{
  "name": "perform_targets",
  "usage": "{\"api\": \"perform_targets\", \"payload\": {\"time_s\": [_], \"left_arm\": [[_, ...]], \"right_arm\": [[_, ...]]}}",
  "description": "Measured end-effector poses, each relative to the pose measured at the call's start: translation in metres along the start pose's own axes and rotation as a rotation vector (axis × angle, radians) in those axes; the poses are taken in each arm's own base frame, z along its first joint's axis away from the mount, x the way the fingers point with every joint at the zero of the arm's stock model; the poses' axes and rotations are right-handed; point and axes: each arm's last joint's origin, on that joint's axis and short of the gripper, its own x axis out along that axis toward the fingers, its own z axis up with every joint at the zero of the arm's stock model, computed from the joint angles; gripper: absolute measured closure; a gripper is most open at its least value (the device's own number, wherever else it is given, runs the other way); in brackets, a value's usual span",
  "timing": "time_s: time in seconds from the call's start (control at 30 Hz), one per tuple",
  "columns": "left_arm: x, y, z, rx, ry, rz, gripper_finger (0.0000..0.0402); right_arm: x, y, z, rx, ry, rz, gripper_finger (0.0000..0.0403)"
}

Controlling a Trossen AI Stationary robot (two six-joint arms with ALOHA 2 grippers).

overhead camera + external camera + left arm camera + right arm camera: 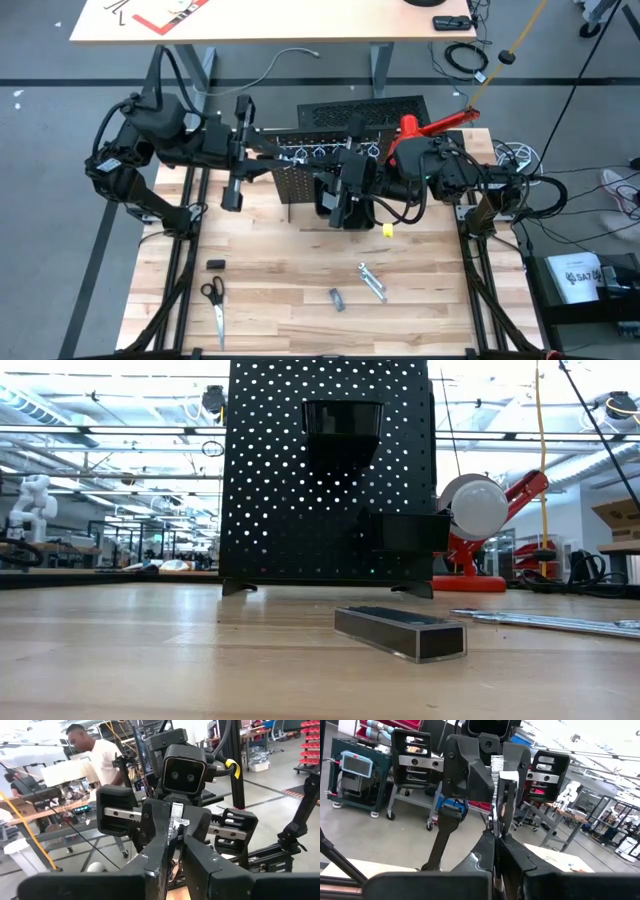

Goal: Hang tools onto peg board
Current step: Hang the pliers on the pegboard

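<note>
My two grippers meet nose to nose, level, above the upright black peg board (290,185), which shows in the low view (320,470) with its black bin (410,532). My left gripper (172,851) comes from the table's left and my right gripper (496,845) from its right. Both are shut on one thin silver wrench (176,817), also seen in the right wrist view (496,770). On the table lie another silver wrench (372,282), a grey metal piece (337,298), scissors (213,300) and a small black piece (215,264). My left gripper pinches one end of the thin wrench (173,840) between its two fingers. It comes level from the table's left, with the wrench lying along the fingers, lifted clear above the peg board. My right gripper pinches the wrench's other end (495,827) between its two fingers. It comes level from the table's right, fingers along the wrench. The wrench spans the short gap between the two grippers.
A row of silver rings (330,152) runs along the peg board's top. A flat black slotted panel (365,110) and a red clamp lamp (430,125) stand behind it. A small yellow tag is on my right arm's cable. A person stands in the room behind.
</note>
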Motion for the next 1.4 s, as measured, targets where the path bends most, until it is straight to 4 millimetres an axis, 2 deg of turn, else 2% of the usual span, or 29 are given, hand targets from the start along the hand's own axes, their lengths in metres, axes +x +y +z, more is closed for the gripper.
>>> {"api": "perform_targets", "payload": {"time_s": [0.13, 0.5, 0.83, 1.0, 1.2, 1.4], "left_arm": [[0.000, 0.001, 0.000, 0.014, 0.008, 0.028, 0.0363], [0.000, 0.001, 0.000, 0.015, 0.010, 0.048, 0.0363], [-0.002, 0.003, 0.001, -0.018, 0.010, 0.089, 0.0363], [-0.003, 0.004, 0.000, -0.036, 0.024, 0.116, 0.0363], [-0.003, 0.004, 0.000, -0.035, 0.023, 0.107, 0.0363], [-0.003, 0.003, 0.000, -0.033, 0.027, 0.097, 0.0363]], "right_arm": [[0.000, 0.000, 0.000, 0.002, 0.002, -0.001, 0.0396], [-0.001, 0.003, 0.001, -0.005, 0.000, 0.004, 0.0387], [-0.007, 0.012, 0.005, -0.029, -0.003, 0.008, 0.0271], [-0.014, 0.021, 0.010, -0.059, 0.011, -0.034, 0.0234], [-0.024, 0.034, 0.021, -0.107, -0.045, -0.025, 0.0232], [-0.025, 0.029, 0.025, -0.124, -0.021, -0.171, 0.0255]]}}
